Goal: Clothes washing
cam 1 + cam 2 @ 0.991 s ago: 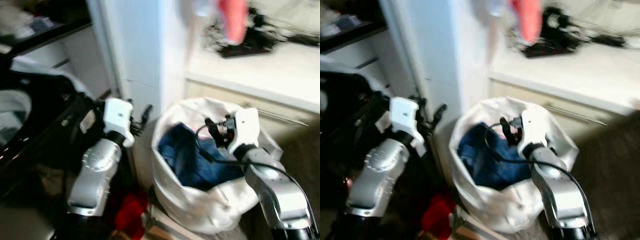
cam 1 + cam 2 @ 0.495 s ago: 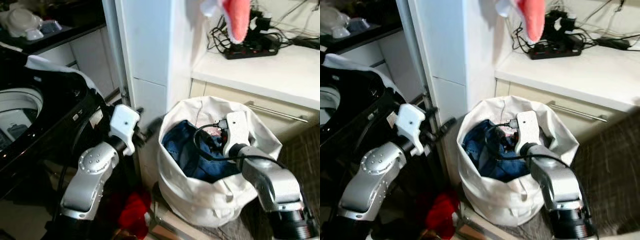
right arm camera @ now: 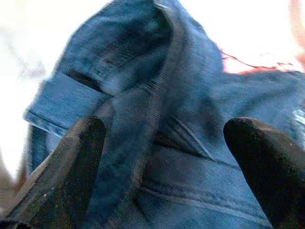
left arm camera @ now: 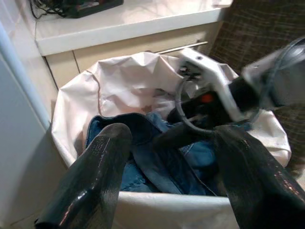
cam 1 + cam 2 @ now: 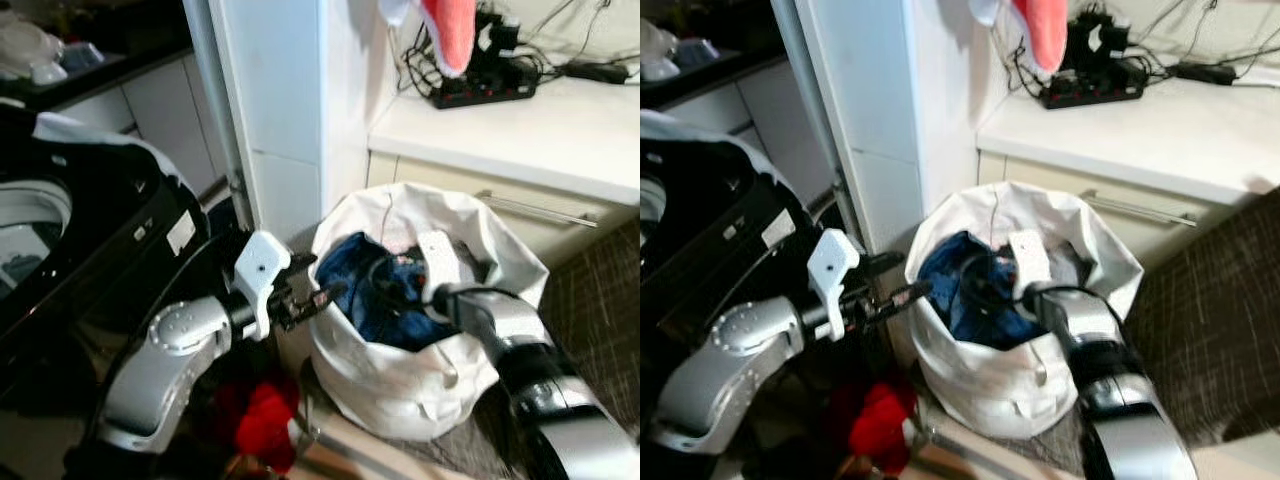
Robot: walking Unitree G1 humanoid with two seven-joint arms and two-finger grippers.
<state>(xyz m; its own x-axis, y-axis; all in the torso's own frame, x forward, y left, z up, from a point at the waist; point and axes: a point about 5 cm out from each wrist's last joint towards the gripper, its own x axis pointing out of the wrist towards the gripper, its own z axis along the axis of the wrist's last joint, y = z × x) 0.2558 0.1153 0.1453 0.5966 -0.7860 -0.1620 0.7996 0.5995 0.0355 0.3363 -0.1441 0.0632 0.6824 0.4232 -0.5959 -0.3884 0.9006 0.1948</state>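
Head view: white bag (image 5: 400,390) on floor by cabinet (image 5: 520,215), jeans (image 5: 365,290) inside; right gripper (image 5: 400,295) reaches in | Left wrist: left gripper (image 4: 167,157) spread wide at bag rim | Right wrist: fingers (image 3: 71,157) apart, over jeans, unclenched.

Home laundry corner: white laundry bag (image 5: 400,385) of denim at centre, dark washing machine (image 5: 60,250) at left, white counter (image 5: 530,125) with power strip (image 5: 480,88) upper right, drawer handle (image 5: 535,208) beneath.
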